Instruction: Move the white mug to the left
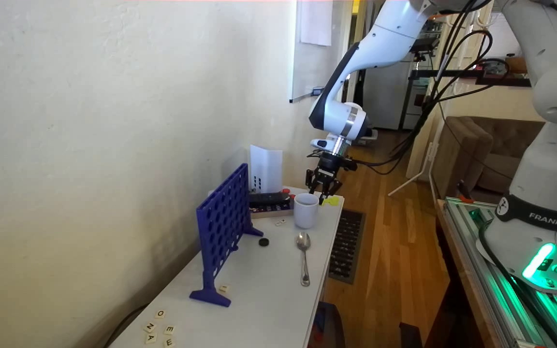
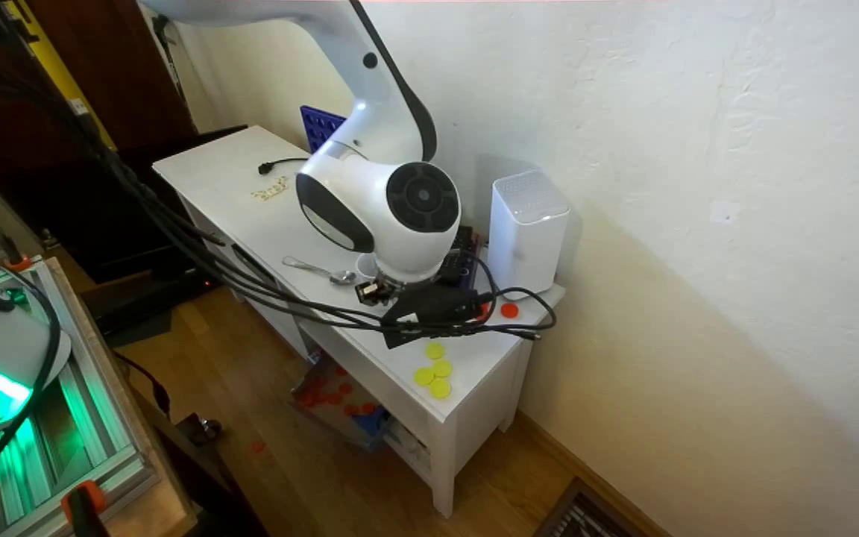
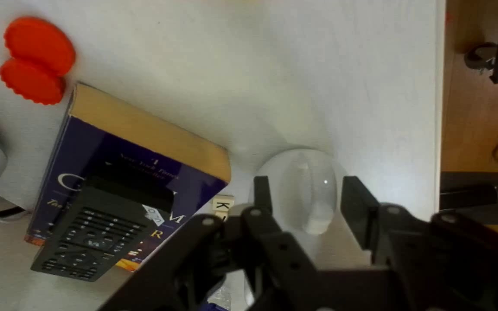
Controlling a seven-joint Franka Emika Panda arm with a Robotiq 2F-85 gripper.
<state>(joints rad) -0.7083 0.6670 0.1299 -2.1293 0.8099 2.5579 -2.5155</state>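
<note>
The white mug (image 1: 306, 212) stands upright near the table's edge in an exterior view. In another exterior view only a sliver of the mug (image 2: 365, 265) shows; the arm hides most of it. My gripper (image 1: 318, 195) is just beyond the mug, close to its rim, tilted downward. Much of the gripper (image 2: 377, 291) is hidden by its own wrist and cables in an exterior view. In the wrist view the gripper (image 3: 307, 190) is open, its fingers apart with the mug (image 3: 294, 190) appearing between and beyond them. I cannot tell whether a finger touches the mug.
A spoon (image 1: 303, 256) lies beside the mug. A blue grid frame (image 1: 223, 227) stands along the wall. A book (image 3: 145, 142) carries a black remote (image 3: 95, 231). A taller white box (image 2: 526, 235), red discs (image 3: 37, 60), yellow discs (image 2: 437, 371) and letter tiles (image 3: 223, 203) are around.
</note>
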